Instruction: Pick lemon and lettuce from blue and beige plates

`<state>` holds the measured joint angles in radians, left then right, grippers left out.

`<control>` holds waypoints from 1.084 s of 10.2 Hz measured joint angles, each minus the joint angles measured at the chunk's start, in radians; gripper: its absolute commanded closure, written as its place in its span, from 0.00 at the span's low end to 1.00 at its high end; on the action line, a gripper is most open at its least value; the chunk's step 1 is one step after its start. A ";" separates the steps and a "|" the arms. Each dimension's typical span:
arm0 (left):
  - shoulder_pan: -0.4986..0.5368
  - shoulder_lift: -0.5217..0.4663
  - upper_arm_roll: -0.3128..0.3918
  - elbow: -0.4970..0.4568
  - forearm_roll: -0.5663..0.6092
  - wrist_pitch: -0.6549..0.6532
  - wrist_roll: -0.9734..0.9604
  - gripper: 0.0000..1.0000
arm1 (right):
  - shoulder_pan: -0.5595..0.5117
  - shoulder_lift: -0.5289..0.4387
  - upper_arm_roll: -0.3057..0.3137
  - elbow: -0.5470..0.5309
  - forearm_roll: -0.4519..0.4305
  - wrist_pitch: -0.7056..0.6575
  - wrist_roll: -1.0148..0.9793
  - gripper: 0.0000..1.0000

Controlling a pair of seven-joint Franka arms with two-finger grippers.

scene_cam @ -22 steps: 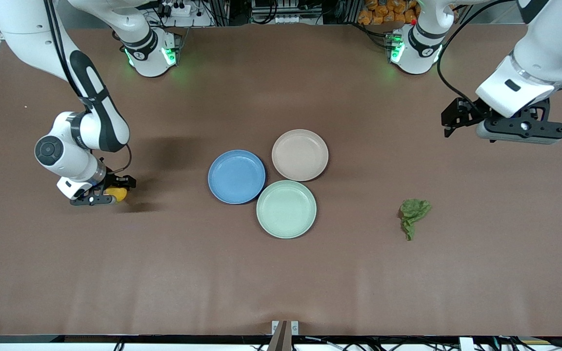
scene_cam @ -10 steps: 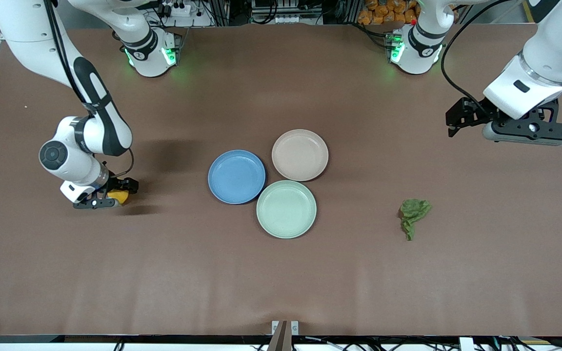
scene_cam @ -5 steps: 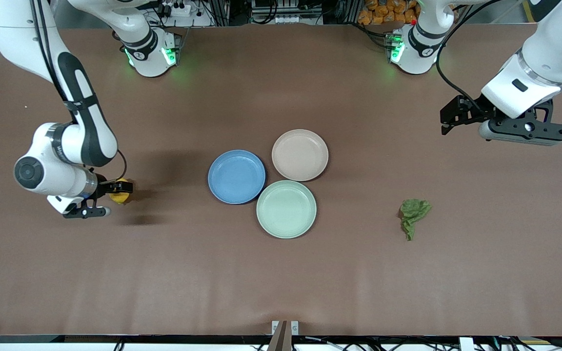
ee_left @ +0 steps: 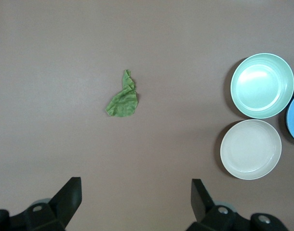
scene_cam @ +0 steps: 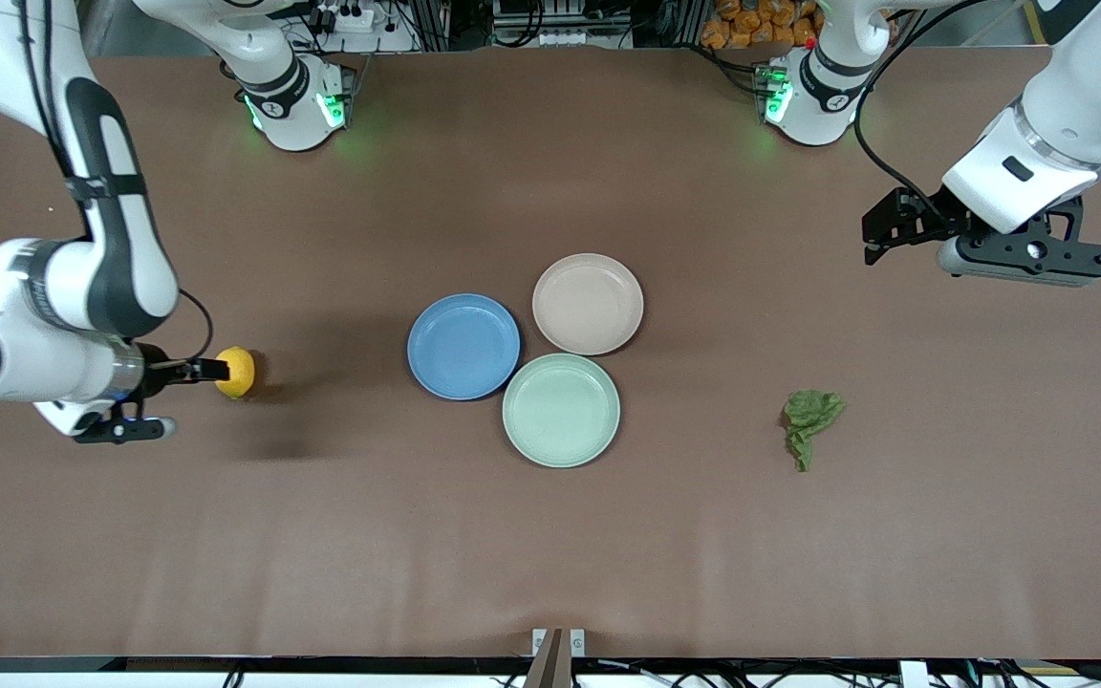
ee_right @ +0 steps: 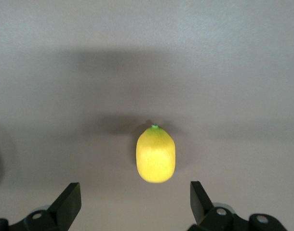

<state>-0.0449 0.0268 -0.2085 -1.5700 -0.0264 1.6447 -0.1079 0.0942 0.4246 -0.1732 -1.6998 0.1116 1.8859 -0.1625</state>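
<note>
lemon (ee_right: 155, 154) sits loose on worktop (scene_cam: 550, 535), under wide-open right end effector (ee_right: 132, 204) | left end effector (ee_left: 136, 202) also wide, waiting above lettuce (ee_left: 123, 101) | plates look empty tbh

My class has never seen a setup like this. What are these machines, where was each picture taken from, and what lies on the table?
Two robot arms work at a brown table. One picture looks down from a high camera facing them; the other two come from cameras on each wrist. Three bare plates touch mid-table: blue plate, beige plate, green plate. The right gripper is open beside the lemon, which lies on the table. The left gripper, open, hangs above the table, looking down on the lettuce. Nothing is held.
</note>
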 measured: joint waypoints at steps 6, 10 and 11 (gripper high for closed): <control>0.006 0.001 0.003 0.000 0.000 -0.001 -0.002 0.00 | -0.007 -0.146 0.003 0.041 -0.031 -0.154 0.000 0.00; 0.008 0.001 0.006 0.000 0.000 -0.002 -0.009 0.00 | -0.053 -0.292 0.042 0.041 -0.036 -0.275 0.000 0.00; 0.008 0.001 0.006 0.000 0.000 -0.002 -0.009 0.00 | -0.055 -0.324 0.043 0.041 -0.040 -0.300 0.006 0.00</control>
<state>-0.0367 0.0278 -0.2024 -1.5696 -0.0260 1.6431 -0.1166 0.0394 0.1010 -0.1304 -1.6589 0.0717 1.5862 -0.1564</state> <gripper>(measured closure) 0.000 0.000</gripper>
